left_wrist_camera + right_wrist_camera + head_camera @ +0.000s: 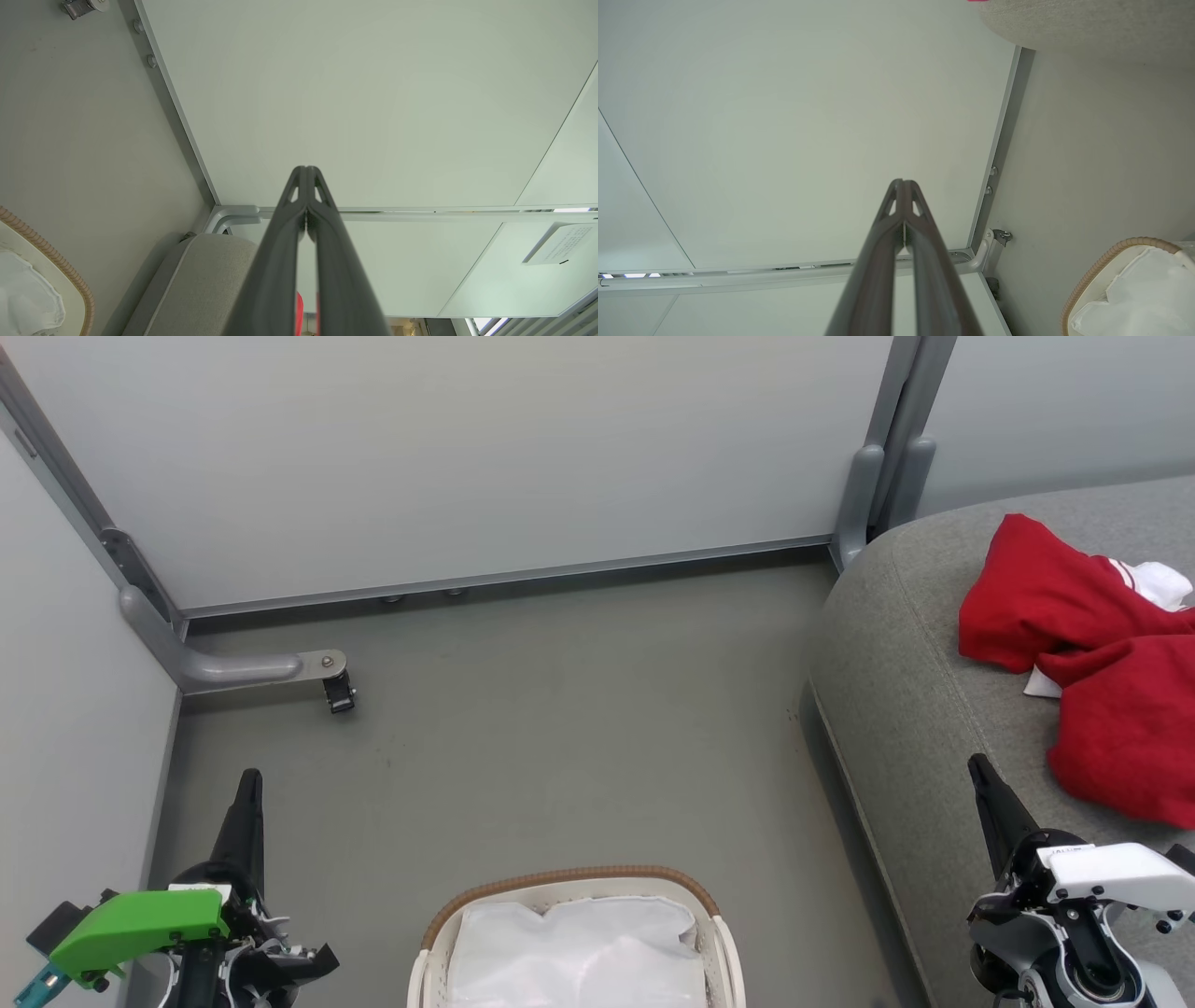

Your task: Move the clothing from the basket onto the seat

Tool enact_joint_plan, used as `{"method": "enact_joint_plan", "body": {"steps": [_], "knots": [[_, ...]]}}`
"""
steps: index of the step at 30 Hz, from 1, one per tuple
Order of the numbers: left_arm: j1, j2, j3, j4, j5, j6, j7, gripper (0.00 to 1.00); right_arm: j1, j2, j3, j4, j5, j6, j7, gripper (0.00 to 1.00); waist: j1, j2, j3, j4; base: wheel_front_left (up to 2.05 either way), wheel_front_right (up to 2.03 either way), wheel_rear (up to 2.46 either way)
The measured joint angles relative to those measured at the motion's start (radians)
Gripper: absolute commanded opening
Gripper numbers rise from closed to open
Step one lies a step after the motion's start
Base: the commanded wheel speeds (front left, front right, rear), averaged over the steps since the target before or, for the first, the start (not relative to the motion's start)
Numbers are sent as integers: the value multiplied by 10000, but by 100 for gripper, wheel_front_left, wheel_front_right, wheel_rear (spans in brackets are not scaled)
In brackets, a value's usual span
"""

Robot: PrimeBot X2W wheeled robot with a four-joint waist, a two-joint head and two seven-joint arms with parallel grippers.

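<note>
Bright red clothing (1074, 644) lies crumpled on the grey seat (896, 663) at the right, with a white part and thin stripes near its top. The basket (709, 905) stands on the floor at the bottom centre, its brown woven rim around a white liner cloth (579, 952); no red cloth shows inside. My left gripper (248, 784) is shut and empty at the lower left, fingers pointing up over the floor. My right gripper (978, 767) is shut and empty over the seat's front edge, just left of the clothing. Both wrist views show the fingertips (306, 170) (903, 182) pressed together.
Pale partition panels (448, 457) wall the space behind and to the left, with a grey foot and castor (338, 693) on the floor (560, 728) at the back left. A grey post (864, 495) stands at the seat's back corner.
</note>
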Motion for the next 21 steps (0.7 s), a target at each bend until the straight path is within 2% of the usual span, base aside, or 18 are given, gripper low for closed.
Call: {"method": "enact_joint_plan", "body": {"steps": [21], "knots": [[-1,-2,2,2,-4,0,0,0,2,0,-2,-2,0,0,0,0,0,0,0,0,0,0,0]]}}
